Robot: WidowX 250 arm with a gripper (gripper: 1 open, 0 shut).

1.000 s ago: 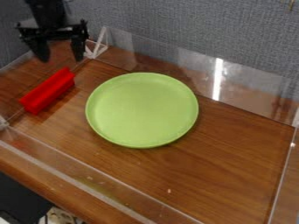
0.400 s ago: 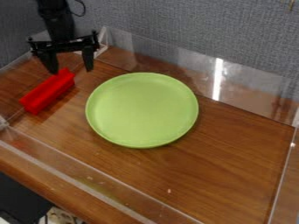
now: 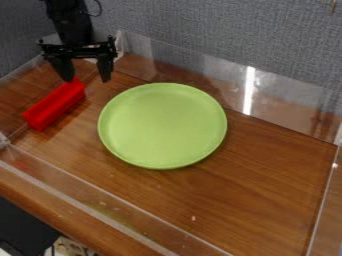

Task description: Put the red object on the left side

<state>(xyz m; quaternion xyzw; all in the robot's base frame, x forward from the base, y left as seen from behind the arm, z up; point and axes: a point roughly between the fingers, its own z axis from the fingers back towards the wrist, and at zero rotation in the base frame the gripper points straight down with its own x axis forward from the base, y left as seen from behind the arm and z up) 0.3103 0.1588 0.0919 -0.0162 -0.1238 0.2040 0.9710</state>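
Note:
The red object [image 3: 54, 104] is a small bright red bar lying on the wooden table at the left, beside the light green round plate [image 3: 163, 124]. My gripper [image 3: 82, 69] hangs above and behind the red bar, at the back left. Its two dark fingers [image 3: 62, 67] point down and stand apart, open, with nothing between them. It does not touch the bar.
A low clear plastic wall [image 3: 254, 85] runs around the wooden table [image 3: 267, 190]. A grey textured backdrop stands behind. The plate fills the middle of the table.
The gripper has moved right and slightly down, from the far back-left corner toward the back of the plate. The red bar and plate have not moved.

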